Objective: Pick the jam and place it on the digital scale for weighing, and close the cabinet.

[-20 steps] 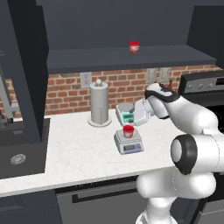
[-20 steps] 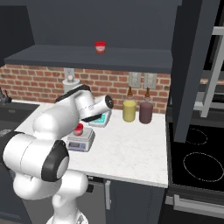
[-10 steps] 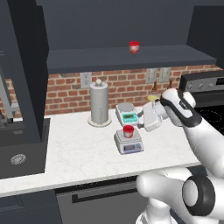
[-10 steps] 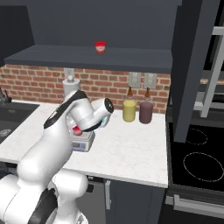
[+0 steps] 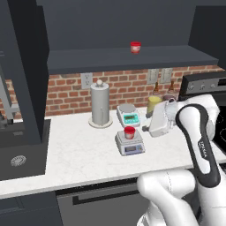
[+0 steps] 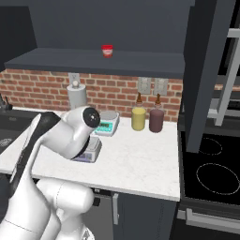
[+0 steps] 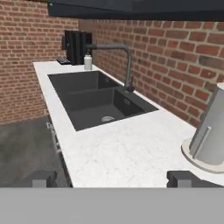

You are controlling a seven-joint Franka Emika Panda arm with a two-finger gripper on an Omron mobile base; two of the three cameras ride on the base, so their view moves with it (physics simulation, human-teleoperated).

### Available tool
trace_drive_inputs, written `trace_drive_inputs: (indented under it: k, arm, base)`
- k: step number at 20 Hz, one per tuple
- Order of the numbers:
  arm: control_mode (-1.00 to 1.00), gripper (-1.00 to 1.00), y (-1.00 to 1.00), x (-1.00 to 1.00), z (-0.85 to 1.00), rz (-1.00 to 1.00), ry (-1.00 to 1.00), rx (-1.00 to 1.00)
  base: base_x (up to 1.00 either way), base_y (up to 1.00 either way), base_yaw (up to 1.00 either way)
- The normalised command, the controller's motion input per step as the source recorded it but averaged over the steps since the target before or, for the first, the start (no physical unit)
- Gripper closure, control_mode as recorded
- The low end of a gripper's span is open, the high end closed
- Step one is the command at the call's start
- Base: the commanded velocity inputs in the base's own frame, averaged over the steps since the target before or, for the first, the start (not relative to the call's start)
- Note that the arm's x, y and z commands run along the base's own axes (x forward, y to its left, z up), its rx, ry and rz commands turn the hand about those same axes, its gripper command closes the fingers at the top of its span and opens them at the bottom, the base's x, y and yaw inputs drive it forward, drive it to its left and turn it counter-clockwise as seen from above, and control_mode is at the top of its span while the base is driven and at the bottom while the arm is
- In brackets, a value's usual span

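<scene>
Near the centre of the left base view, the jam [image 5: 129, 132] stands on the silver plate of the digital scale [image 5: 130, 143], on the white counter [image 5: 79, 154]. Just right of it hangs the gripper [image 5: 145, 128]; in the hand view its tips sit wide apart at the bottom, holding nothing. At the left edge the cabinet [image 5: 26, 70] door stands open, with a twin jar [image 5: 135, 47] on the shelf at upper centre.

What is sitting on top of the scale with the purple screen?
The jam, a small red jar, stands on the digital scale. The jar covers the middle of the plate, so whatever is under it stays hidden.
</scene>
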Motion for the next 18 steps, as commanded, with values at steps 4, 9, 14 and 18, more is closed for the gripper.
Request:
trace_drive_inputs:
  k: [4, 9, 14, 18]
  arm:
    - [-1.00, -1.00, 0.39, -1.00, 1.00, -0.25, 0.00, -0.03]
    - [-1.00, -1.00, 0.59, -1.00, 0.99, -0.29, 0.00, -0.04]
    - [-1.00, -1.00, 0.58, -1.00, 1.00, -0.33, -0.04, -0.01]
    - [-1.00, -1.00, 0.10, -1.00, 0.51, -0.37, -0.27, 0.00]
  base:
    - [0.00, 0.00, 0.00]
    - [0.00, 0.00, 0.00]
    - [0.00, 0.00, 0.00]
    - [0.00, 0.00, 0.00]
